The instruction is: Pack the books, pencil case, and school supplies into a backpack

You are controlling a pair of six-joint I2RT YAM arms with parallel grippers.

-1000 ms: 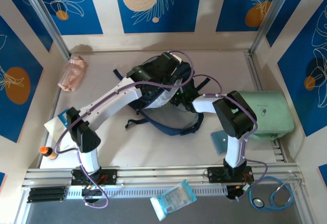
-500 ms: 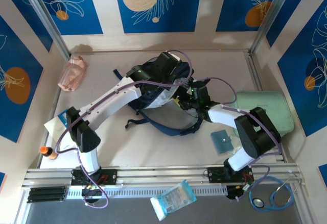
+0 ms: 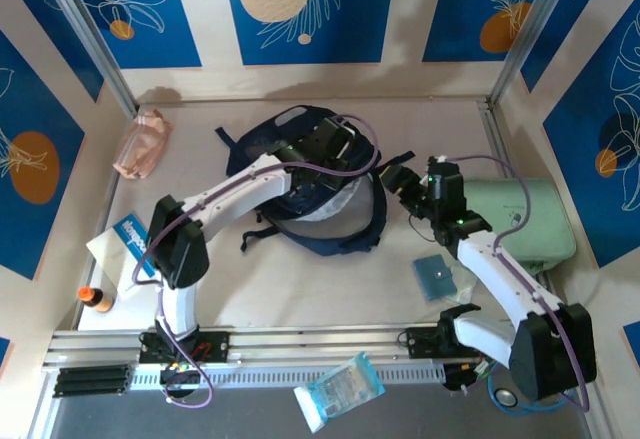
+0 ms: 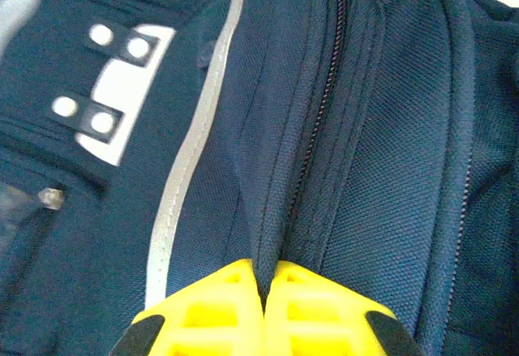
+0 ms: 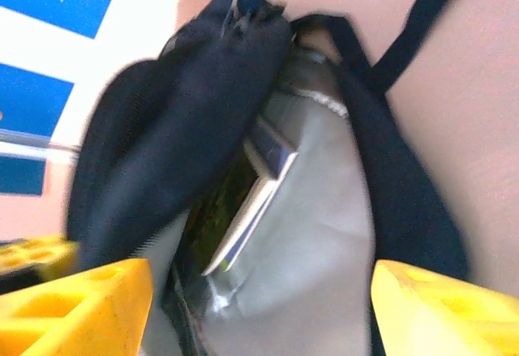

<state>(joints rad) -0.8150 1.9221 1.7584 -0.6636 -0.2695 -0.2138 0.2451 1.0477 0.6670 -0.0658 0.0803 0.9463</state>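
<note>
The dark navy backpack [image 3: 300, 199] lies mid-table with its mouth toward the right, its grey lining [image 5: 316, 234] showing. Books [image 5: 259, 202] stand edge-on inside the mouth. My left gripper [image 3: 322, 154] is over the pack's top, shut [image 4: 266, 271] on a fold of navy fabric beside the zipper [image 4: 324, 105]. My right gripper [image 3: 400, 181] hangs open just right of the mouth, nothing between its yellow fingers [image 5: 89, 307]. The pink pencil case [image 3: 143, 144] lies far left at the back. A teal pad [image 3: 435, 276] and an orange-capped tube [image 3: 95, 299] lie on the table.
A mint-green case [image 3: 520, 224] sits against the right wall behind my right arm. A wrapped blue-white packet [image 3: 340, 389] and a stethoscope [image 3: 530, 389] lie by the front rail. A white and blue flat item [image 3: 125, 237] lies at the left edge.
My right gripper has opened and drawn back to the right, out of the backpack's mouth. The left arm has swung with the fabric in its grip, and the pack's top now shows.
</note>
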